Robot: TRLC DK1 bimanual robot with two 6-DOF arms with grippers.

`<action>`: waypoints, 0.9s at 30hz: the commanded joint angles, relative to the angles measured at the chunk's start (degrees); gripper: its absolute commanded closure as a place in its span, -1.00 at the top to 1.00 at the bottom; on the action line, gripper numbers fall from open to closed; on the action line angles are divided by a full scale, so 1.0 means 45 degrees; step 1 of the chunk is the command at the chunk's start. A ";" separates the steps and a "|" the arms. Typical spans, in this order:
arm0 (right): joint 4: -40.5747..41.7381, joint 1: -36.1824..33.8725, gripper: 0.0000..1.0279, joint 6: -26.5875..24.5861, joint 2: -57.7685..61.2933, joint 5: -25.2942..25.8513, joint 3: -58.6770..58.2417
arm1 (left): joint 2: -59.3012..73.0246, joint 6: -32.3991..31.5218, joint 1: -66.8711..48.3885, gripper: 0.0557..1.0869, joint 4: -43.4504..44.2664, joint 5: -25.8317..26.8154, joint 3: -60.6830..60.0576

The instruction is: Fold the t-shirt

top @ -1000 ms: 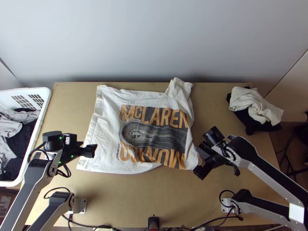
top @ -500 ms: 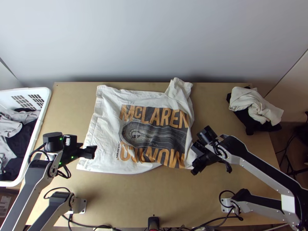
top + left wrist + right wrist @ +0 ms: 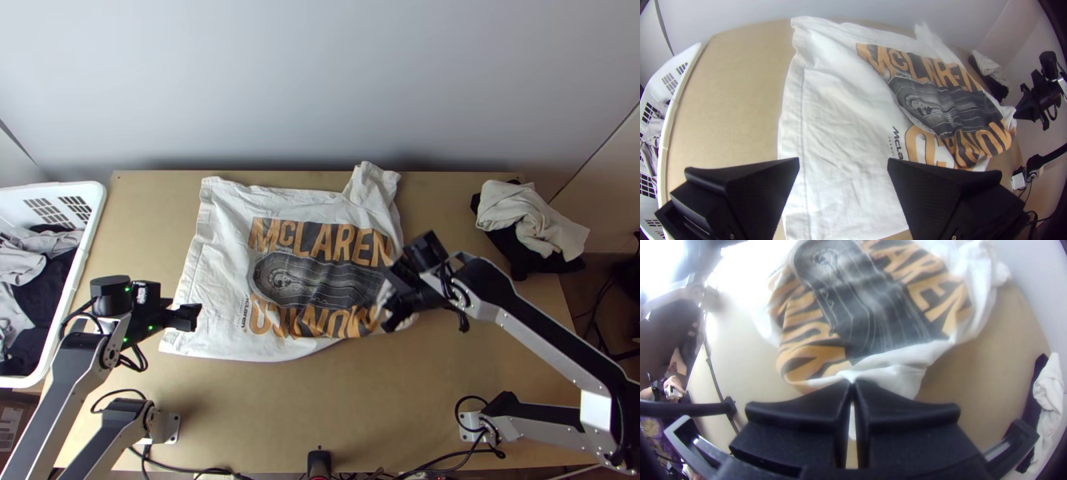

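I find my right gripper (image 3: pixel 389 313) clenched on the shirt's (image 3: pixel 224 276) edge, right of centre; my left gripper (image 3: pixel 194 317), lower left, gapes over the shirt. Far left, the basket (image 3: pixel 90 232) contains clothes (image 3: pixel 50 280).

White-and-black arms, black cables.

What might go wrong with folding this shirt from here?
The right gripper pinches an edge of the t-shirt, so it might slip out. The left gripper is open and holds no cloth, so a pull could drag the whole shirt. The print is rippled, so creases may get folded in.
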 commanded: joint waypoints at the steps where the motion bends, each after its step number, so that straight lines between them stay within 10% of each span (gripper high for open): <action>1: 0.1126 0.0015 -0.95 0.0236 0.1353 -0.0003 0.2790 | -0.0096 0.0341 0.0114 0.87 -0.0307 -0.0031 -0.0134; 18: 0.3958 0.0445 -0.94 0.0705 0.8384 -0.0003 0.6677 | -0.0506 0.0399 0.0192 0.87 -0.0698 -0.0128 -0.0447; 27: 0.3665 -0.0375 0.64 0.1096 0.7916 -0.0003 0.6657 | -0.0369 0.0321 0.0172 0.87 -0.0326 -0.0128 -0.0486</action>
